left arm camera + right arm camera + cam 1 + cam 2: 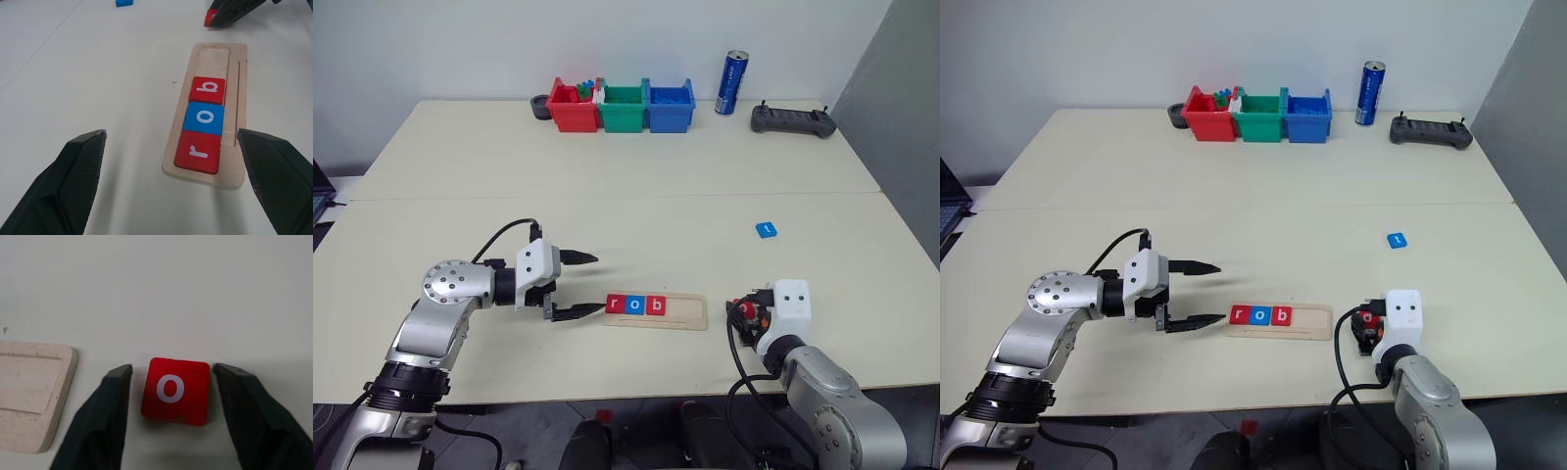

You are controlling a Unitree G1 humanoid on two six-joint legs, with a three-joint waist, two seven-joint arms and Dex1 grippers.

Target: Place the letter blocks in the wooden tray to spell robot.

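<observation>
The right gripper straddled a red "o" block, fingers seemingly just clear of it. Beside it, the wooden tray held three blocks, r, o, b; two slots stood empty. The left gripper gaped empty. Farther off lay one blue block
</observation>
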